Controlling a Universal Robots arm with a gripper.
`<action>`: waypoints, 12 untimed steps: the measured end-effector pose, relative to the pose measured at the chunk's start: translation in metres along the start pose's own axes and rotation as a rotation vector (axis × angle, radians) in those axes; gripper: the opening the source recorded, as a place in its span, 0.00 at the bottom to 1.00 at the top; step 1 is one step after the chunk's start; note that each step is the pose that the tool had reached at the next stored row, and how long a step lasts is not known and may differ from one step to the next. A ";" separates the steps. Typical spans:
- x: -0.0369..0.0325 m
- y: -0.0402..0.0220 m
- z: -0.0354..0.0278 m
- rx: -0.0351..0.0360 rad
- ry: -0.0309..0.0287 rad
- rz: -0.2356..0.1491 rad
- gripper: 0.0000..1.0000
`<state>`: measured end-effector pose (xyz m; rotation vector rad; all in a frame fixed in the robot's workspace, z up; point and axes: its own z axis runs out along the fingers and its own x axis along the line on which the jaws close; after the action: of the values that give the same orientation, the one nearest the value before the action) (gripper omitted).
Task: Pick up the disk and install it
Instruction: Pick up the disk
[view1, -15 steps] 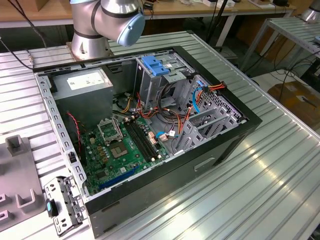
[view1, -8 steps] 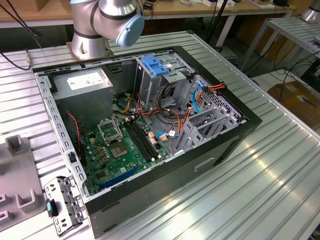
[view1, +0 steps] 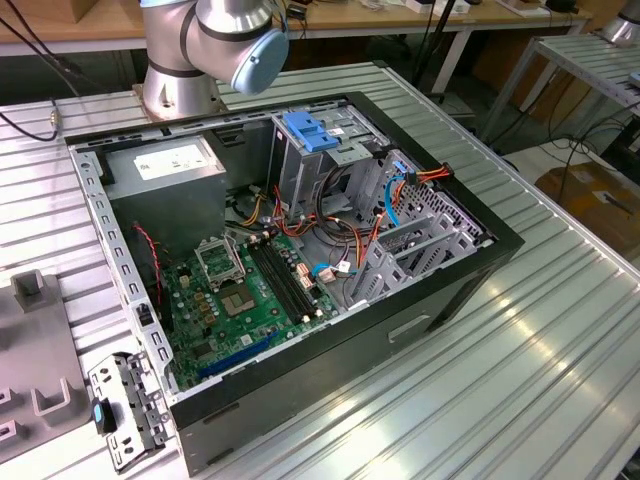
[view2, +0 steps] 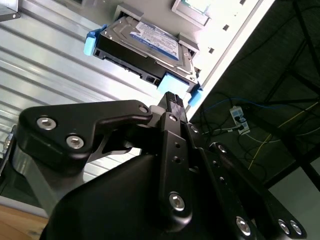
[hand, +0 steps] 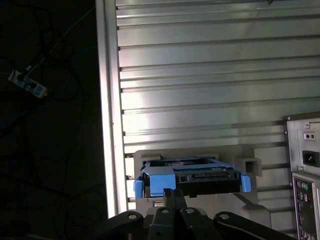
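Glossy ribbed metal table (hand: 200, 75); plastic-railed disk (view2: 150, 44)

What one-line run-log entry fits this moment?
disk: in grey holder | end effector: shut, by blue rail | computer case: open

A black open-topped desktop computer case (view1: 420, 330) lay on a ribbed silver aluminium table (view1: 520, 380), showing a green motherboard (view1: 240, 300), a grey power supply box with a white sticker (view1: 165, 170), a blue plastic latch atop the metal drive cage (view1: 310, 132) and a tangle of orange and red cables (view1: 425, 178). At the exterior view's left sat a grey moulded fixture tray (view1: 35, 370) and, near the case's corner, a perforated metal bracket with a blue tab (view1: 125, 410). A white power strip (hand: 27, 84) lay on the dark floor past the table's edge.
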<state>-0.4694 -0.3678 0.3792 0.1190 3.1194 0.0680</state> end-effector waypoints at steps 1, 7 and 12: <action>0.0000 0.0000 0.0000 0.0000 0.0000 0.000 0.11; 0.0001 0.0000 0.0000 0.0000 0.0000 0.000 0.11; 0.0002 0.0000 0.0000 -0.0004 0.0010 -0.023 0.11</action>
<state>-0.4695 -0.3678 0.3792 0.0828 3.1210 0.0683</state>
